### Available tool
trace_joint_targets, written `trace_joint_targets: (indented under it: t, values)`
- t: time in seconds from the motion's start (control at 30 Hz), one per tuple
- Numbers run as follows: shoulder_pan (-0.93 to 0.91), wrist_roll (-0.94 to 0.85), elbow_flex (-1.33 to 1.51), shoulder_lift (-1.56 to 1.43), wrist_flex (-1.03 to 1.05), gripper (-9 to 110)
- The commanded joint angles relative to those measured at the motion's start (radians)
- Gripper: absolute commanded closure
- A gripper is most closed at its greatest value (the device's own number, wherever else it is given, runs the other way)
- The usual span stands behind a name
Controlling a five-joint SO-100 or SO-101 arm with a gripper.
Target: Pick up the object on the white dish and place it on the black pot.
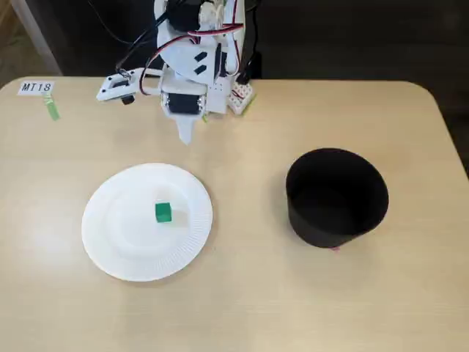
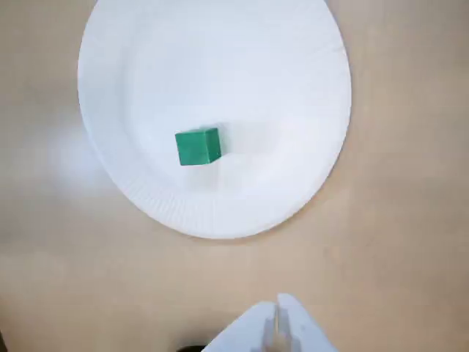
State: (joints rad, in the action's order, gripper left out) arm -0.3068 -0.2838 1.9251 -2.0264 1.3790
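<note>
A small green cube [image 1: 163, 213] lies near the middle of the white paper dish [image 1: 117, 242] on the left of the table. In the wrist view the cube [image 2: 198, 147] sits on the dish [image 2: 278, 88] well ahead of my gripper. The black pot [image 1: 335, 196] stands upright and open on the right. My white gripper [image 1: 185, 134] hangs at the back of the table, beyond the dish's far rim, fingers together and empty. Its fingertips [image 2: 280, 312] show at the bottom of the wrist view, pressed together.
The arm's base [image 1: 201, 66] with red and black cables stands at the table's back edge. A label reading MT18 [image 1: 37, 87] with a green tape strip [image 1: 52, 108] is at the back left corner. Bare tan tabletop lies between dish and pot.
</note>
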Motion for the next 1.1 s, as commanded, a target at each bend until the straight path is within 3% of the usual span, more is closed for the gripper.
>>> trace_joint_targets:
  t: [0.0, 1.07]
  values:
    - [-0.003, -0.017, -0.035, -0.055, 0.002, 102]
    - [-0.075, -0.178, -0.181, 0.433, -0.140, 101]
